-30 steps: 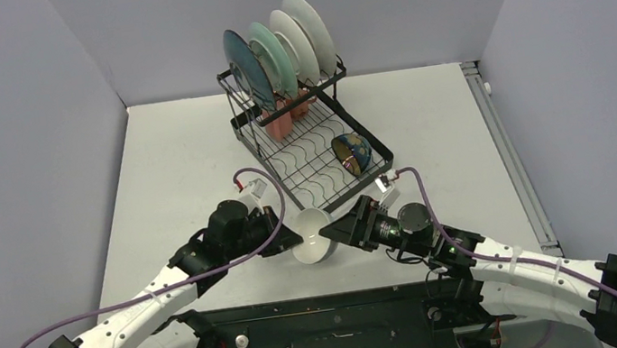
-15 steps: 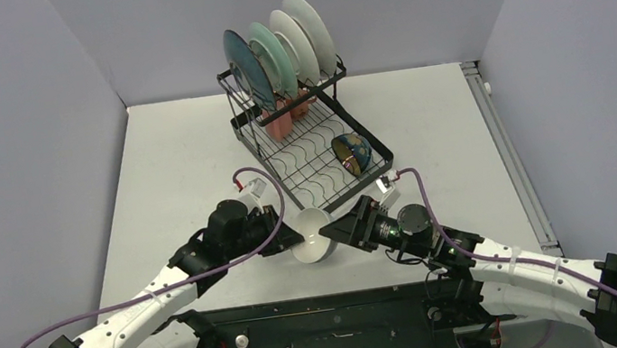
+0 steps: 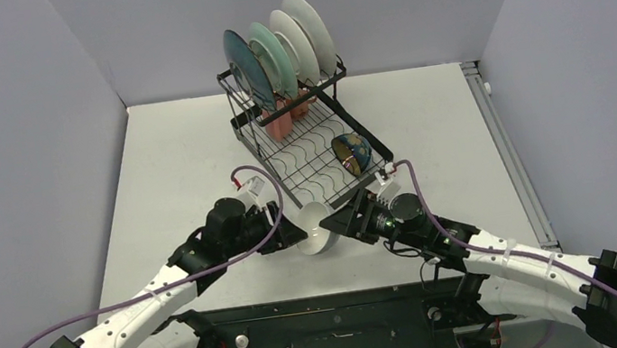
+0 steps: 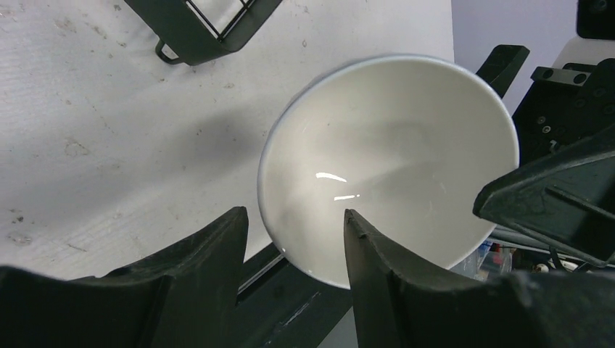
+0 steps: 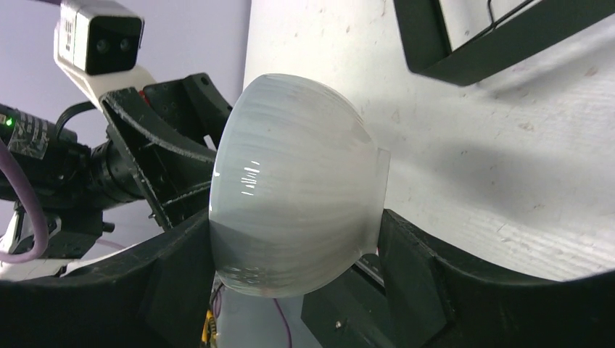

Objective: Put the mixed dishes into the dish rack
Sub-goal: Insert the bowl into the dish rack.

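Observation:
The small white bowl (image 3: 317, 227) hangs tilted on edge well above the table, in front of the dish rack (image 3: 309, 169). My right gripper (image 3: 339, 222) is shut on it: in the right wrist view the bowl (image 5: 290, 196) fills the span between both fingers (image 5: 181, 268). My left gripper (image 3: 290, 231) stands open on the bowl's other side. In the left wrist view the bowl's rim (image 4: 290, 239) lies between the parted fingers (image 4: 217, 254), untouched by the left one. Upright in the rack's upper slots are a dark teal plate (image 3: 246, 66), a light green plate (image 3: 270, 56) and white plates (image 3: 303, 33).
A pink mug (image 3: 280, 123) sits under the plates and a dark blue bowl (image 3: 352, 151) leans in the rack's lower grid tray. The rack's near corner shows in both wrist views (image 4: 203, 29) (image 5: 493, 43). Grey walls enclose the table on three sides.
My left gripper has opened and let go of the bowl's rim. The right gripper keeps the bowl and has moved it slightly toward the rack, tipping it more on edge.

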You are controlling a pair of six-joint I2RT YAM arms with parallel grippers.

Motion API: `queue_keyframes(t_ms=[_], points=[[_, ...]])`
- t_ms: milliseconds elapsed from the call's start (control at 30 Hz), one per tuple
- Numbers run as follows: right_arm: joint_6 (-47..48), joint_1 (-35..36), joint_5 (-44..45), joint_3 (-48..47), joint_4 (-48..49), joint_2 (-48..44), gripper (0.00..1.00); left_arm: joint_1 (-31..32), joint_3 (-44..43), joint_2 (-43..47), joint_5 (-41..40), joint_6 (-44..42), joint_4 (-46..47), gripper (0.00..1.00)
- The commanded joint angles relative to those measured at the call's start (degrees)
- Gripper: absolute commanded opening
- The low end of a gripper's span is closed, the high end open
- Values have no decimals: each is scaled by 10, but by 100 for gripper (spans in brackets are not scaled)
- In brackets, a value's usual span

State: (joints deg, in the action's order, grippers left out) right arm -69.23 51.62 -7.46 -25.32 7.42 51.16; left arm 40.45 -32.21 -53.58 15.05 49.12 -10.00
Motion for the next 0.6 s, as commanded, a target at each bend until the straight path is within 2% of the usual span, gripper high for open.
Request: queue_keyframes(t_ms=[0, 233, 367, 567], points=[[32, -32, -25, -59, 27, 10, 0, -16, -40, -3, 2, -16, 7, 50], [132, -86, -67, -161, -62, 66, 0, -53, -92, 8, -31, -63, -72, 58], [227, -114, -77, -251, -178, 116, 0, -70, -120, 20, -42, -92, -116, 60], [391, -155, -82, -378, -287, 216, 0, -85, -126, 36, -33, -126, -154, 61]])
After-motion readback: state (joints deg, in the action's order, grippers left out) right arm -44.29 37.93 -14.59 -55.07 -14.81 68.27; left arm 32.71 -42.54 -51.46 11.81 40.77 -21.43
